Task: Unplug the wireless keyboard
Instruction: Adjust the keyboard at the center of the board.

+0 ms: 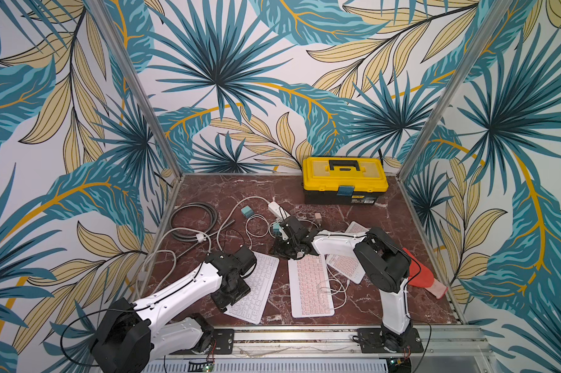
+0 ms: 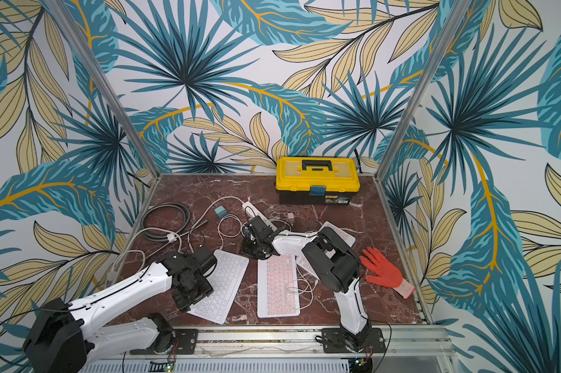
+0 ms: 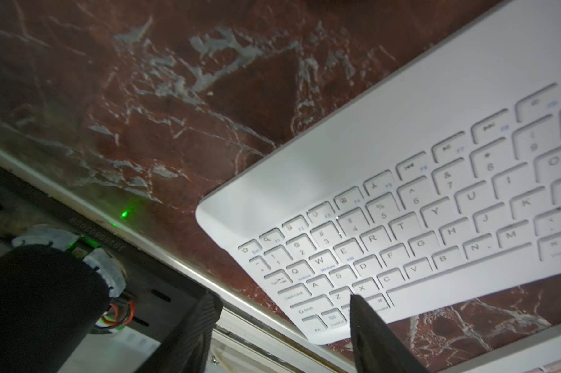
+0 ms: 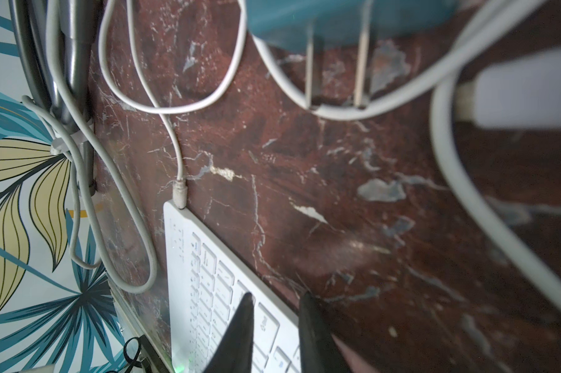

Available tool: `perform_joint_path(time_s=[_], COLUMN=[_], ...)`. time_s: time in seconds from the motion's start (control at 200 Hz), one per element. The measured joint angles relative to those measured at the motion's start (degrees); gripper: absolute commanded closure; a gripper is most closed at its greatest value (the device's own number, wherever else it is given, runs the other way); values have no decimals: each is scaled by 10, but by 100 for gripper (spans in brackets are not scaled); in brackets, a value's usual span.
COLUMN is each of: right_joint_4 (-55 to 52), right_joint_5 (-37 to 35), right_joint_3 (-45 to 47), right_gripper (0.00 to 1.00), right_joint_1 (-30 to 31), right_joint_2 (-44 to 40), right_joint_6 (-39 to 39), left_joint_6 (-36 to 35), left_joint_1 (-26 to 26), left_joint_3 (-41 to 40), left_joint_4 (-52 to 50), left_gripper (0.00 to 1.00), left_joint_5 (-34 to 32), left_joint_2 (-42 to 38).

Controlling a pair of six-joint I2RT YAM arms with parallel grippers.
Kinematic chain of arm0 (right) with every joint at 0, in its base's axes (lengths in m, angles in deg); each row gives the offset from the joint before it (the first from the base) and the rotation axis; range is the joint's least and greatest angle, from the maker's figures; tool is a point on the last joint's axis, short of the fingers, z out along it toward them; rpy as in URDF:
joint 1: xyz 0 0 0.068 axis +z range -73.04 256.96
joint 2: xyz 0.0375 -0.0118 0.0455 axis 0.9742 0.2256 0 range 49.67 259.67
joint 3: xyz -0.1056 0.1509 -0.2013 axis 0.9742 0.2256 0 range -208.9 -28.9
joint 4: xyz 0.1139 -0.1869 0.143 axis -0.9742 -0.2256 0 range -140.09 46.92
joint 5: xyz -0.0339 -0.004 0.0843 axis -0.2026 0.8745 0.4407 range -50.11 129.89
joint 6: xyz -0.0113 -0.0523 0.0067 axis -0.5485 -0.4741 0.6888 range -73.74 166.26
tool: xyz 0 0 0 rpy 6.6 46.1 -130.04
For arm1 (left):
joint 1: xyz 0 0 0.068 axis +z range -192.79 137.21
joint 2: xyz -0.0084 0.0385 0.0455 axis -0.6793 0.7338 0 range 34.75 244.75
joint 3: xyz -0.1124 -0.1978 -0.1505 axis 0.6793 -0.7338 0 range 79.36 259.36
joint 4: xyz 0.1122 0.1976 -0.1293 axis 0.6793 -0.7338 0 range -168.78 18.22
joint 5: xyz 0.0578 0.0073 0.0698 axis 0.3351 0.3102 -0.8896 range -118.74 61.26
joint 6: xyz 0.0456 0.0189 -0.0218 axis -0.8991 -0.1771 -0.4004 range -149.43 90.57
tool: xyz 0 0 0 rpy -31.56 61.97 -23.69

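A white wireless keyboard (image 1: 259, 287) lies slanted at the front left in both top views (image 2: 221, 287). In the right wrist view a white cable's plug (image 4: 179, 193) sits in the back corner of this keyboard (image 4: 205, 284). My left gripper (image 3: 282, 306) hangs open over the keyboard's front left corner (image 3: 402, 181), one finger (image 3: 363, 319) above the keys and nothing between the two. My right gripper (image 4: 277, 302) is low at the white keyboard's back right corner; its fingers stand a little apart and hold nothing. A teal charger (image 4: 337, 19) with bare prongs rests on cables close by.
Two pink keyboards (image 1: 310, 287) (image 1: 345, 264) lie to the right, with a loose white cable (image 1: 334, 287) on the middle one. A yellow toolbox (image 1: 345, 179) stands at the back. A grey cable coil (image 1: 193, 221), another teal charger (image 1: 247, 211) and an orange glove (image 2: 382, 271) also lie about.
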Motion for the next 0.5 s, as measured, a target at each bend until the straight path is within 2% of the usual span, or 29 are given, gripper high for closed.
perform_joint_path(time_s=[0.25, 0.501], right_joint_4=[5, 4], right_joint_5=[15, 25], right_joint_3=[2, 1], right_gripper=[73, 73], right_joint_1=[-5, -8], right_joint_2=[1, 3], right_joint_6=[0, 0], left_joint_6=[72, 100], left_joint_1=[-11, -15], left_joint_3=[-63, -81], left_joint_4=[34, 89], left_gripper=[29, 31], left_joint_5=[8, 14], left_joint_2=[-14, 5])
